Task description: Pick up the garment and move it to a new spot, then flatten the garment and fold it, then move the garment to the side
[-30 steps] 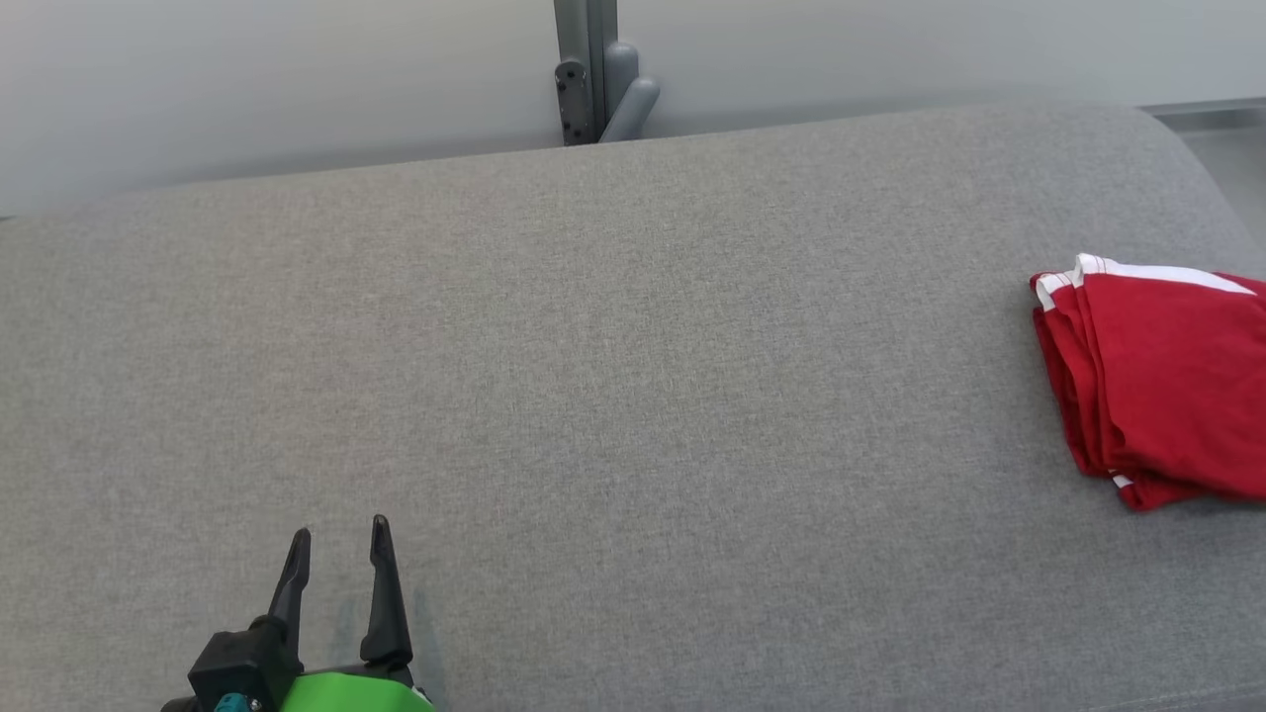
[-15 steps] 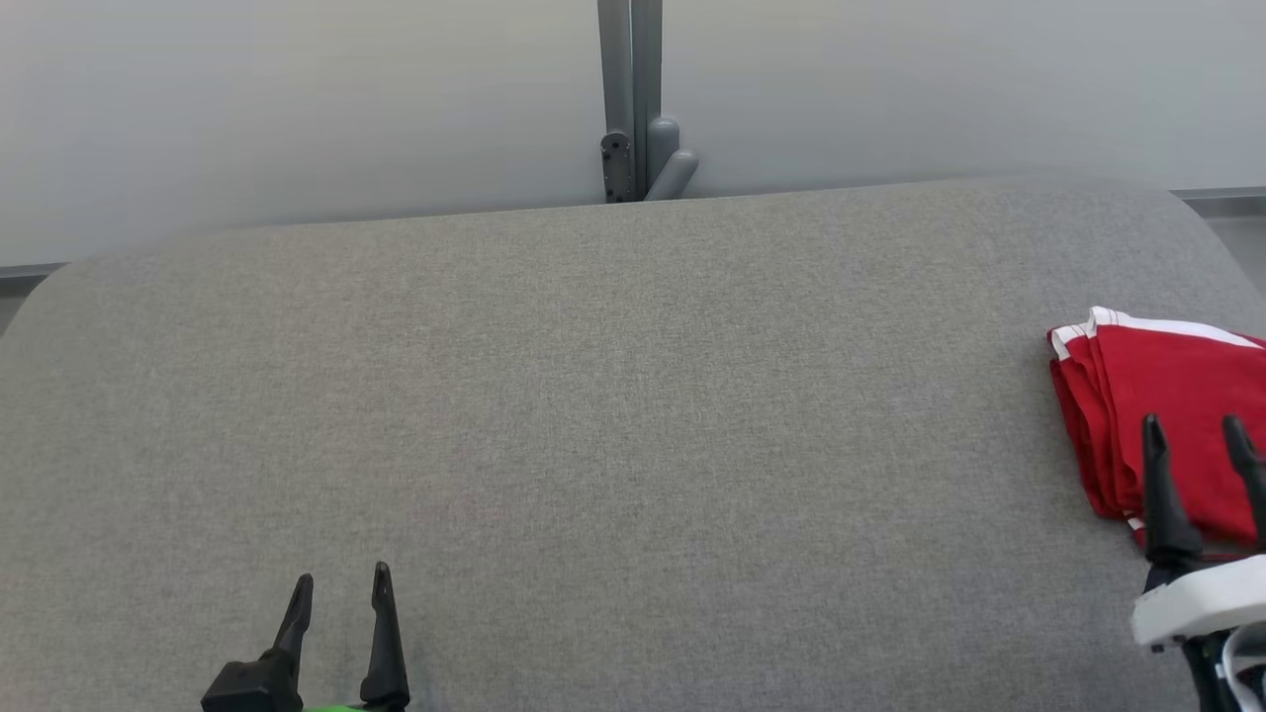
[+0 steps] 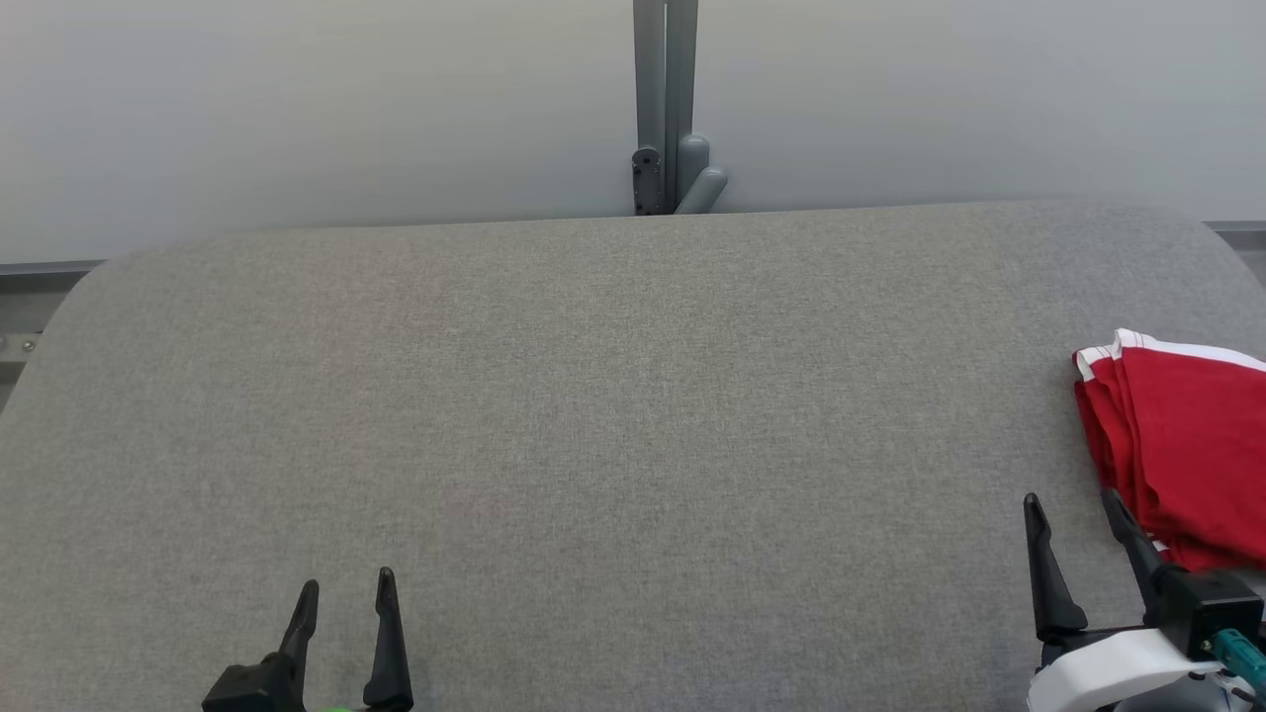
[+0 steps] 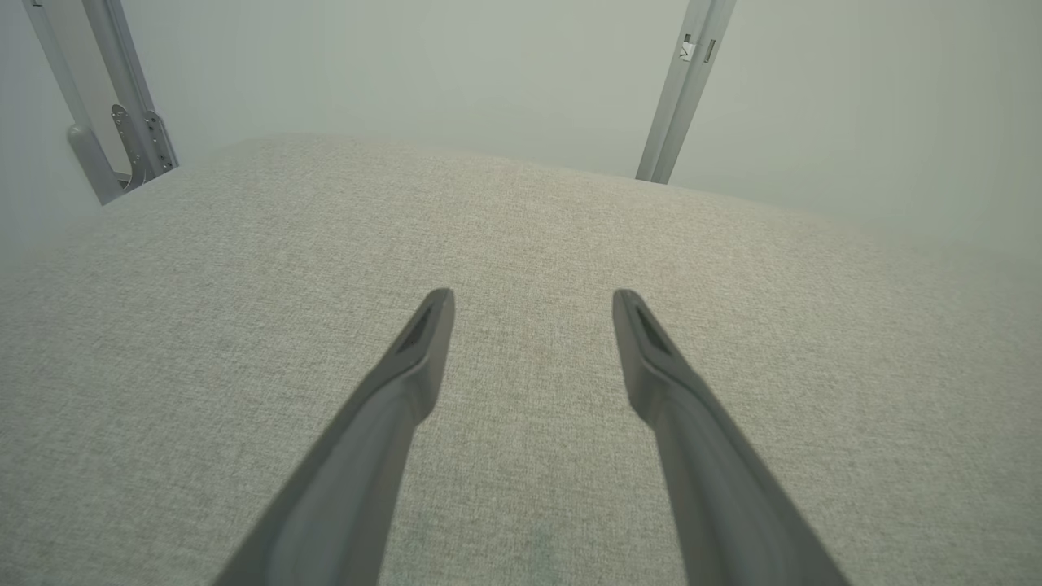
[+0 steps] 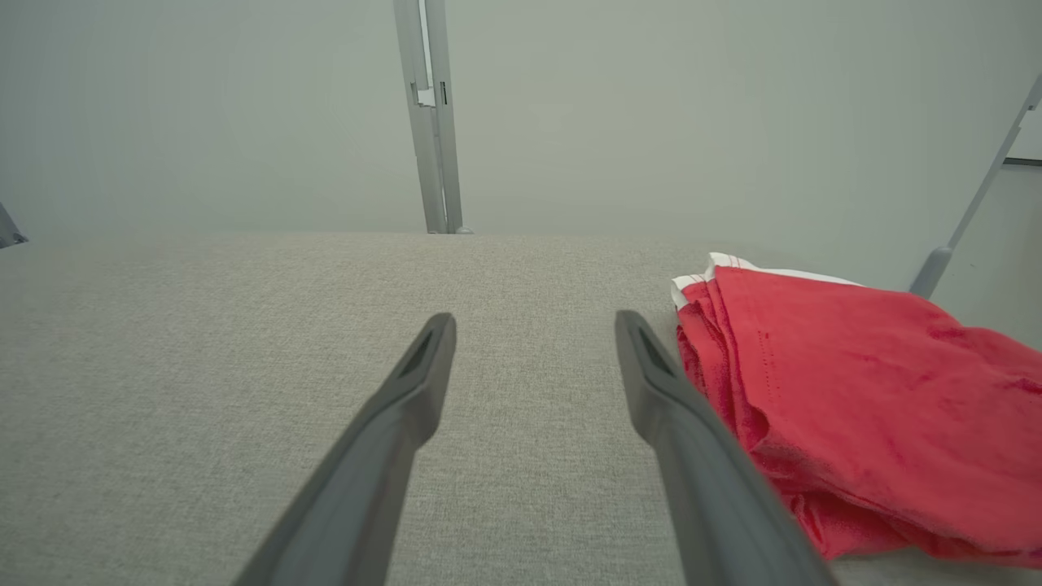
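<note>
Roughly: folded red garment (image 3: 1187, 445), long axis near-to-far, white-trimmed end far.

One red garment (image 3: 1192, 445), one grey padded surface (image 3: 593, 396), and two hands: left hand (image 3: 347, 578) and right hand (image 3: 1070, 495).

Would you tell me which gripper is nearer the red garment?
The right gripper, jaws open beside the red garment; the left gripper is far off.

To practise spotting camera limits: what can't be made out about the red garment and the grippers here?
- Red garment: right side cut off by head view's edge.
- Its type: hidden by its own folds.
- Left gripper, right gripper: bases cut by head view's bottom edge.
</note>
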You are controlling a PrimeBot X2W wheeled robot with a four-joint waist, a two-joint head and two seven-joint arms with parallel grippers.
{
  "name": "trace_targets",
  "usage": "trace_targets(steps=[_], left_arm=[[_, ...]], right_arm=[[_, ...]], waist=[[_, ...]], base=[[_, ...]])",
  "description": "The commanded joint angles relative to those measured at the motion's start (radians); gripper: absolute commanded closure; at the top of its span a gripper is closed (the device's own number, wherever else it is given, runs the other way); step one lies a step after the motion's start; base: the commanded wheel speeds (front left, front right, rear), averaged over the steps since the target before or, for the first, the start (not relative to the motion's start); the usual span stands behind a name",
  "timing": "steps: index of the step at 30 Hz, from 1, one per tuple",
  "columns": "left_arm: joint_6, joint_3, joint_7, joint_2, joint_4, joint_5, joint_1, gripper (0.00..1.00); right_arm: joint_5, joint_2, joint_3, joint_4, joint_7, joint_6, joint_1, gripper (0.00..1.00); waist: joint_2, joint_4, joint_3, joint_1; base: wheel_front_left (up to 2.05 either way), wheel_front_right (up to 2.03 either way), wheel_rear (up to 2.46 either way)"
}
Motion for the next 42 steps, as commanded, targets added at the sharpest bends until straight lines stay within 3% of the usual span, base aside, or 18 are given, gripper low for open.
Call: trace_targets(steps=[1, 17, 42], left_arm=[[0.003, 0.005, -0.003, 0.003, -0.002, -0.006, -0.005, 0.0], [0.004, 0.001, -0.003, 0.003, -0.006, -0.017, -0.009, 0.0], [0.006, -0.003, -0.003, 0.003, -0.005, -0.024, -0.011, 0.0]], right_arm=[[-0.012, 0.007, 0.0, -0.006, -0.004, -0.001, 0.012, 0.0], [-0.081, 0.065, -0.063, -0.041, -0.004, -0.001, 0.01, 0.0], [-0.094, 0.074, -0.07, -0.022, -0.004, -0.001, -0.005, 0.0]], waist=[[0.0, 0.002, 0.0, 0.0], [0.0, 0.016, -0.004, 0.0], [0.0, 0.028, -0.002, 0.0]], base=[[0.0, 0.0, 0.0], [0.0, 0.0, 0.0], [0.0, 0.0, 0.0]])
